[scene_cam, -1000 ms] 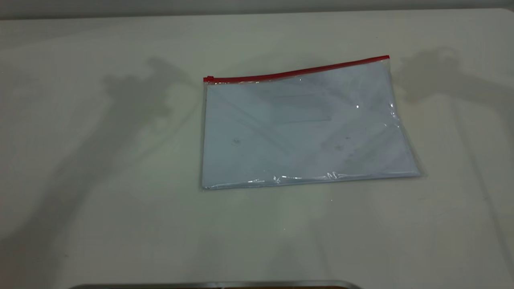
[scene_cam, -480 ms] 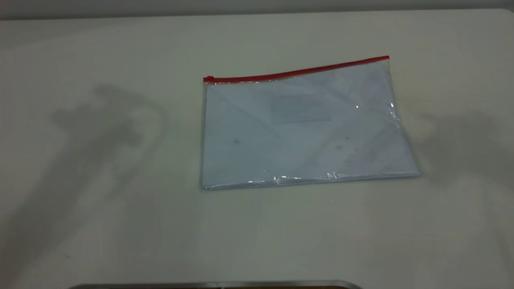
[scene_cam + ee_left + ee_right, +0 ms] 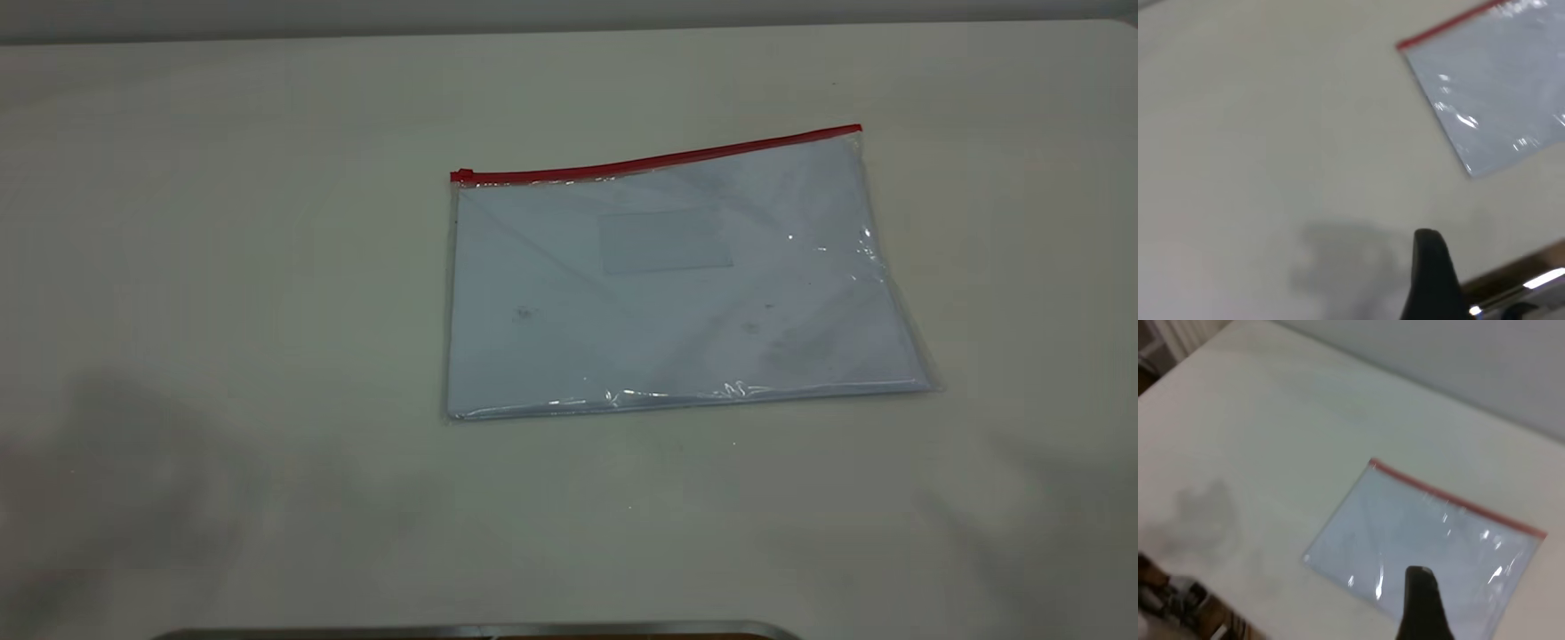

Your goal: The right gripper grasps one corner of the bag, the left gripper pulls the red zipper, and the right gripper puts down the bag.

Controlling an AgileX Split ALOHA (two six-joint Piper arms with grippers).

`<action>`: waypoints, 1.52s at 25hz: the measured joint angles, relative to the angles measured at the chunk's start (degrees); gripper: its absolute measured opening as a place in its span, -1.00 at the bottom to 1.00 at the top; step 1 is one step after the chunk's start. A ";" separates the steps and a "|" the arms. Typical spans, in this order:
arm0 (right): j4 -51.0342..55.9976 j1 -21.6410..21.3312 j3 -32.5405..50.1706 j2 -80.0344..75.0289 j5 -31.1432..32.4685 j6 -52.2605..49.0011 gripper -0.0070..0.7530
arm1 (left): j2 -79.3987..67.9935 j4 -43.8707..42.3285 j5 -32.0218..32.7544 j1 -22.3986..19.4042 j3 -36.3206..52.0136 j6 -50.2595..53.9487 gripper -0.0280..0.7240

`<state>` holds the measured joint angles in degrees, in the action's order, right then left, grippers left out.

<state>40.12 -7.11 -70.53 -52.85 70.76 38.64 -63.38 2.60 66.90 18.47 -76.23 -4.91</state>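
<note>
The bag (image 3: pixel 676 284) lies flat on the pale table (image 3: pixel 222 267).

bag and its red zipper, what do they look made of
The bag looks like thin, clear, glossy plastic film: bright glints and wrinkles line its edges, and a pale sheet shows through. The red zipper seems to be an opaque plastic strip; its exact make is unclear.

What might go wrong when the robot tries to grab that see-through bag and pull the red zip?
The bag lies flat on the table, so the right gripper may slide over a corner rather than catch it. The red zipper has a tiny slider at its left end, so the left gripper might miss it. The clear plastic is shiny, so it may slip out.
</note>
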 joint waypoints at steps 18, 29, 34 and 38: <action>-17.70 0.00 31.13 39.39 0.00 -14.13 0.52 | 43.13 -3.34 0.00 0.00 36.25 4.91 0.54; -29.16 0.00 41.37 49.67 -2.52 -21.02 0.52 | 48.85 -3.68 -0.78 0.00 47.29 4.91 0.54; -29.93 0.00 42.84 50.26 -4.95 -22.20 0.52 | 48.85 -3.68 -2.05 0.00 48.38 4.91 0.54; -30.24 0.00 42.84 50.26 -5.36 -22.54 0.52 | 48.85 -3.68 -2.17 0.00 48.38 4.91 0.54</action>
<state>9.88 -7.11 -27.69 -2.59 65.40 16.11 -14.54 -1.08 64.73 18.47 -27.85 0.00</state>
